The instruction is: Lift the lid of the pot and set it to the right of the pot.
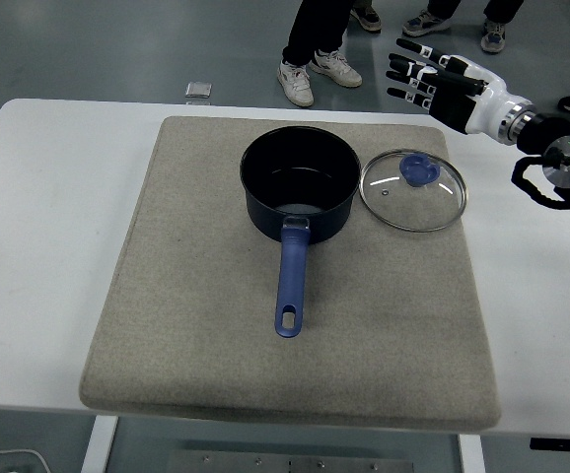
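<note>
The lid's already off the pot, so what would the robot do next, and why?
Probably just draw the right hand back to its side. The glass lid lies flat on the grey mat, right of the open pot, and the hand is raised clear of it, fingers spread and empty, so nothing seems left to place.
</note>
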Robot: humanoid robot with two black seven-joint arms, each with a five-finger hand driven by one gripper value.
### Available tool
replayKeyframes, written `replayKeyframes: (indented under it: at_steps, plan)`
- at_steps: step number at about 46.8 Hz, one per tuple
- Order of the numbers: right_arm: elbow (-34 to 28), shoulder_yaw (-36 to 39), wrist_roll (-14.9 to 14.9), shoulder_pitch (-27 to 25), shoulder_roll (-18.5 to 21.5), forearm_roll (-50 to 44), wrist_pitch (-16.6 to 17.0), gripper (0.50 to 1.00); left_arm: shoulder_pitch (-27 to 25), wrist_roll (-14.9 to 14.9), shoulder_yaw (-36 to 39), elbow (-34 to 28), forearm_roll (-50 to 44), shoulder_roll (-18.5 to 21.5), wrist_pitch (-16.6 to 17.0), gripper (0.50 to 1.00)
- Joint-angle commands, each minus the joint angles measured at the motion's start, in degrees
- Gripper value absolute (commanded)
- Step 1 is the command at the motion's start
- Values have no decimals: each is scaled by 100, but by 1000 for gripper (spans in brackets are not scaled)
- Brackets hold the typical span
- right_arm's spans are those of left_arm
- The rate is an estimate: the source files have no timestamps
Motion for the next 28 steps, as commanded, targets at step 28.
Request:
replayKeyframes:
  at_steps: [28]
  plan:
    - [10,294,-85,-386,39,606,34,903,0,2,-6,0,0,0,0,1000]
